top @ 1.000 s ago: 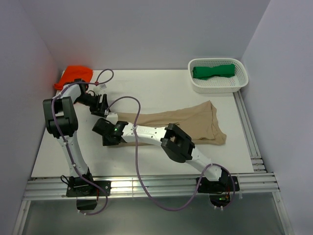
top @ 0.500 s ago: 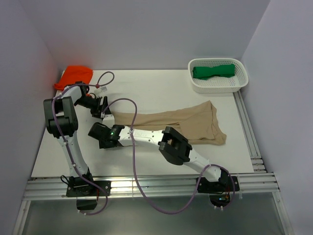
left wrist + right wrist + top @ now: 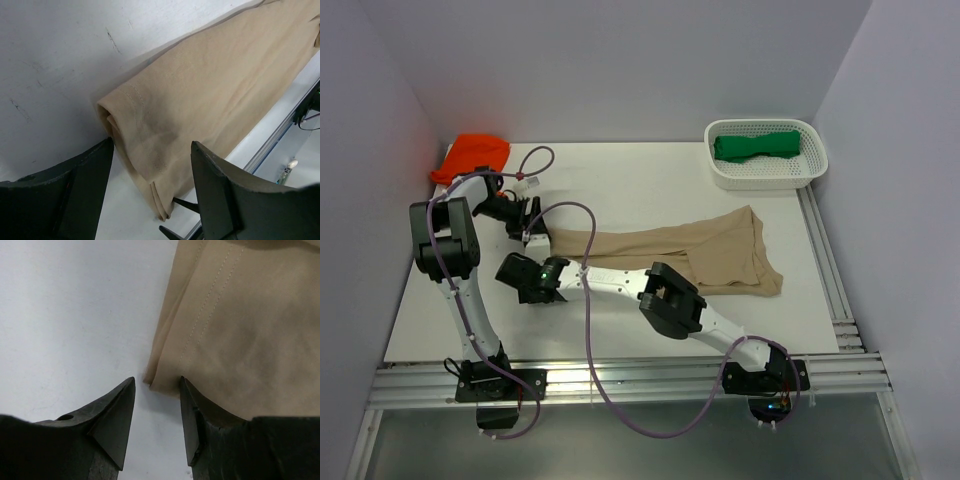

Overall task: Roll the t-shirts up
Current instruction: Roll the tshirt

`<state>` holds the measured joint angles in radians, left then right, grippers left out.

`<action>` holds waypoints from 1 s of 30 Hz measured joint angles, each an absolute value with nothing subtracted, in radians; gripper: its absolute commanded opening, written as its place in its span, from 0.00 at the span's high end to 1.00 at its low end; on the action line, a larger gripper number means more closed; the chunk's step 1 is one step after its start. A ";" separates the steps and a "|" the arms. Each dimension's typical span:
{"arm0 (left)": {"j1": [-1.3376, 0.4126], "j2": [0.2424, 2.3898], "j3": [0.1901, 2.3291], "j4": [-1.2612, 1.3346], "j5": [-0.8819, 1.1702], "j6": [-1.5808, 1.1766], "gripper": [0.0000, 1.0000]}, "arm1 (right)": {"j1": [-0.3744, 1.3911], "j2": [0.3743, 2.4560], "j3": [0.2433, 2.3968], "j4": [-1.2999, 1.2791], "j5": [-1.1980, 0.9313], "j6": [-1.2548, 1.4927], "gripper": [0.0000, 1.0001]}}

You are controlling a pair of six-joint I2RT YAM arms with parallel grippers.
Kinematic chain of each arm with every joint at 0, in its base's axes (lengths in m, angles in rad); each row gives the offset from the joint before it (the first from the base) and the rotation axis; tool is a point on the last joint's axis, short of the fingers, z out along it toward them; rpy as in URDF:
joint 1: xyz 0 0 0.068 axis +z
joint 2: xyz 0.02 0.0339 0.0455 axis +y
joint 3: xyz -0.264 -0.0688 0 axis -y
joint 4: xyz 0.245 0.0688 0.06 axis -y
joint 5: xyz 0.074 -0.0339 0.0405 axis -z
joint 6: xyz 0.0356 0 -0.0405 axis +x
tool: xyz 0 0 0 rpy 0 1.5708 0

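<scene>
Tan t-shirt (image 3: pixel 710 255) lies folded into a long flat strip across the middle of the table (image 3: pixel 650 185), wide end toward the right edge, narrow end toward the left. Left gripper (image 3: pixel 150 150) is spread wide, jaws over the strip's folded left end; right gripper (image 3: pixel 157 385) has its jaws parted at the near-left corner of the cloth, nothing clamped. Orange t-shirt (image 3: pixel 475 155) bunched at far-left corner, green t-shirt (image 3: pixel 755 145) in white basket (image 3: pixel 765 183) at far-right corner.

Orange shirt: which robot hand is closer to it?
Left. The left gripper is a little below-right of the orange shirt in the top view; the right gripper is even lower.
</scene>
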<state>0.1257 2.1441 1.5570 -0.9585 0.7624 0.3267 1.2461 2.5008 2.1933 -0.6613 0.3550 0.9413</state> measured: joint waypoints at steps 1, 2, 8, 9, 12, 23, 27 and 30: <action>0.125 2.144 1.557 -0.957 0.762 0.325 0.31 | 1.246 2.511 2.200 -0.661 0.356 0.941 0.51; 0.123 2.144 1.556 -0.953 0.762 0.323 0.32 | 1.246 2.513 2.207 -0.663 0.357 0.940 0.51; 0.114 2.144 1.547 -0.935 0.754 0.296 0.43 | 1.247 2.525 2.226 -0.680 0.358 0.936 0.70; 0.113 2.144 1.544 -0.929 0.746 0.292 0.46 | 1.247 2.525 2.225 -0.682 0.358 0.939 0.74; 0.108 2.144 1.538 -0.912 0.719 0.271 0.66 | 1.247 2.521 2.207 -0.676 0.363 0.946 0.81; 0.069 2.109 1.530 -0.879 0.598 0.212 0.92 | 1.234 2.389 1.946 -0.479 0.313 0.966 0.87; 0.045 2.074 1.533 -0.878 0.534 0.192 0.94 | 1.224 2.329 1.853 -0.408 0.286 0.980 0.89; 0.027 2.056 1.540 -0.876 0.486 0.183 0.95 | 1.215 2.271 1.774 -0.345 0.264 0.997 0.89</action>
